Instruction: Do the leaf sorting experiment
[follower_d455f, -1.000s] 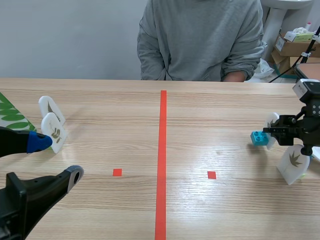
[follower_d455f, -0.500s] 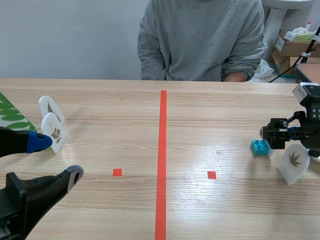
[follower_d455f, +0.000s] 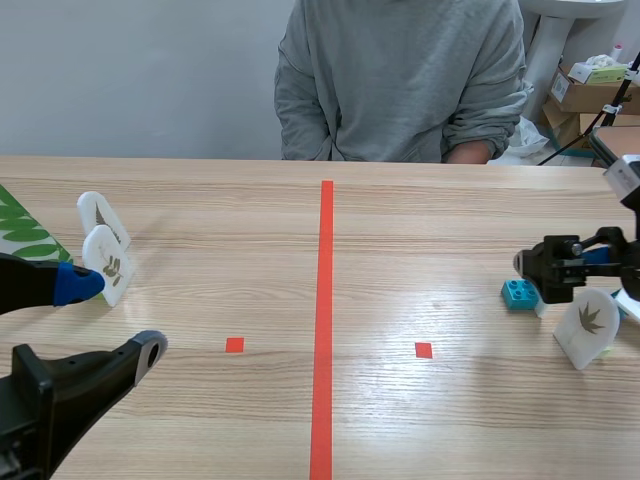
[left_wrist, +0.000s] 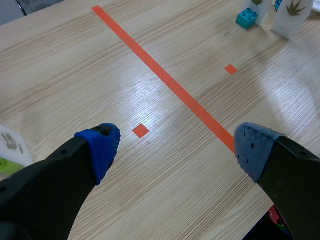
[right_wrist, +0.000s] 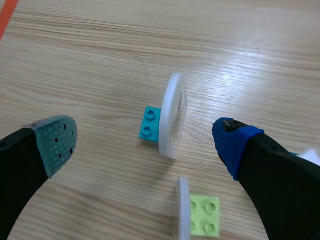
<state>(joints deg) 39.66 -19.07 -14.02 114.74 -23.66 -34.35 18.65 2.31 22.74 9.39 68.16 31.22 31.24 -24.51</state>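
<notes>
A white plastic card with a round top (right_wrist: 172, 115) stands up on the right side of the pale wooden table (follower_d455f: 420, 240). It is stuck to a small blue toy brick (right_wrist: 148, 129). From the right wrist camera only its thin edge shows. The right gripper (right_wrist: 142, 139) is spread wide, with one finger on each side of this card. The card is between the fingers and neither pad touches it.

Just beside it stands a second white card with a brown leaf picture (follower_d455f: 587, 322), on a light green toy brick (right_wrist: 205, 215).

Far off on the left side of the table stand two more white leaf cards (follower_d455f: 104, 240), one behind the other. The left gripper (follower_d455f: 112, 318) is near them, high over the table. Its fingers are partly open and nothing is in them.

A sheet with big green leaves on it (follower_d455f: 22, 226) lies at the table's left edge. A person in a grey sweater (follower_d455f: 400, 80) sits across the table.
</notes>
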